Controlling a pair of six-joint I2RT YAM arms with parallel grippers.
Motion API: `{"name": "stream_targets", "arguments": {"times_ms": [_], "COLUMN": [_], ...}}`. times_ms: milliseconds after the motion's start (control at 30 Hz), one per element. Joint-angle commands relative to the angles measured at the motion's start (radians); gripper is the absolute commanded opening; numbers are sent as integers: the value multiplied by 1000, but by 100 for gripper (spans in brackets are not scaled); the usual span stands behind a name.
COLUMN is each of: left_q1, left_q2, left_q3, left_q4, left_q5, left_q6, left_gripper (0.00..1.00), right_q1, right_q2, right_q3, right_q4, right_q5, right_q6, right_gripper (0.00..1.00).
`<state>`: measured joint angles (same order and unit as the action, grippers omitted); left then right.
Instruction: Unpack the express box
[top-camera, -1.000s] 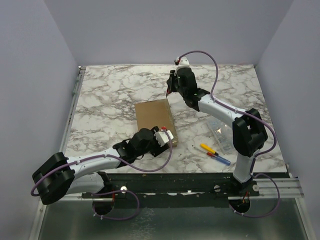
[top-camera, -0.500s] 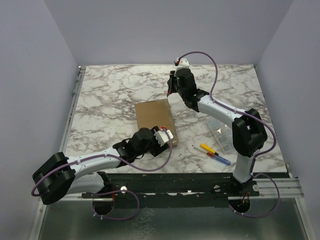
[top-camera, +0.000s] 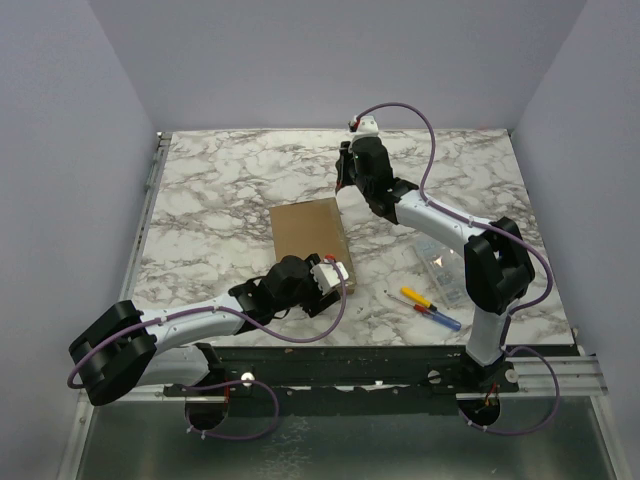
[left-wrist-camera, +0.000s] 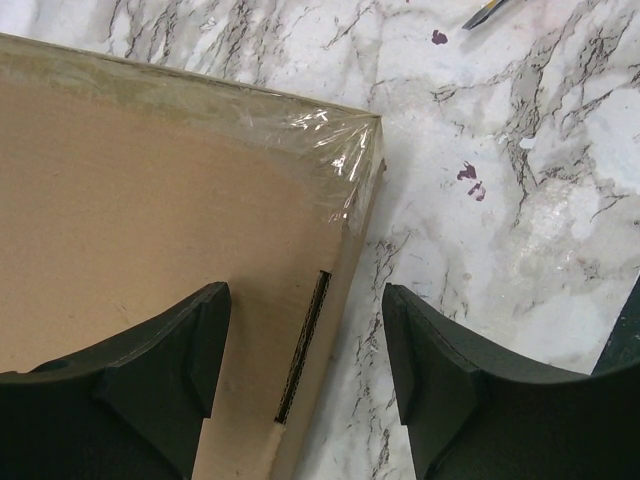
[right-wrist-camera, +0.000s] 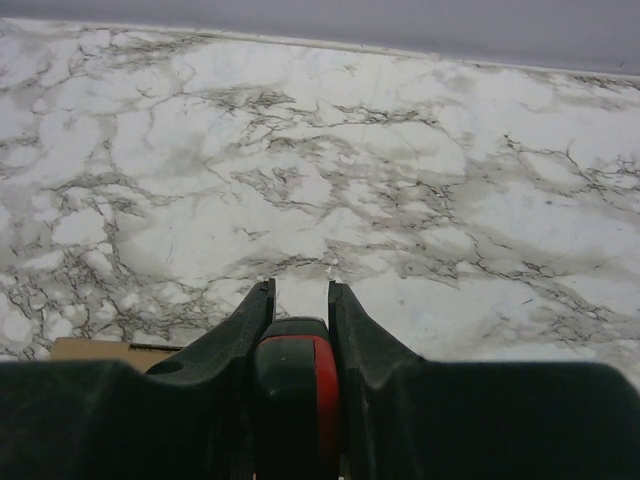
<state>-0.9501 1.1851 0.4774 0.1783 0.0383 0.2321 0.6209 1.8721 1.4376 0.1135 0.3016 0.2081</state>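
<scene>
Found express box lying flat near middle of marble table, lid down. Plain brown cardboard, rectangular. Clear tape wrinkled and glossy over near right corner; narrow slot in side wall there, showing corrugation. Noted left gripper with jaws apart: one finger above box top, other above bare table. Noted right gripper by box's far right corner, clamped on red-and-black tool.
</scene>
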Motion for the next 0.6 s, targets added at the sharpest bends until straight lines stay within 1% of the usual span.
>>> {"name": "stream_targets", "arguments": {"times_ms": [0, 567], "left_q1": [3, 4], "left_q2": [14, 21], "left_q3": [28, 30], "left_q4": [7, 7], "left_q5": [21, 17], "left_q6": [-10, -15], "left_gripper": [68, 68], "right_q1": [8, 8], "right_q2": [5, -7], "right_q3": [4, 11], "right_q4": [24, 29], "right_q5": [10, 4], "right_q6": [-3, -5], "right_gripper": [0, 0]}}
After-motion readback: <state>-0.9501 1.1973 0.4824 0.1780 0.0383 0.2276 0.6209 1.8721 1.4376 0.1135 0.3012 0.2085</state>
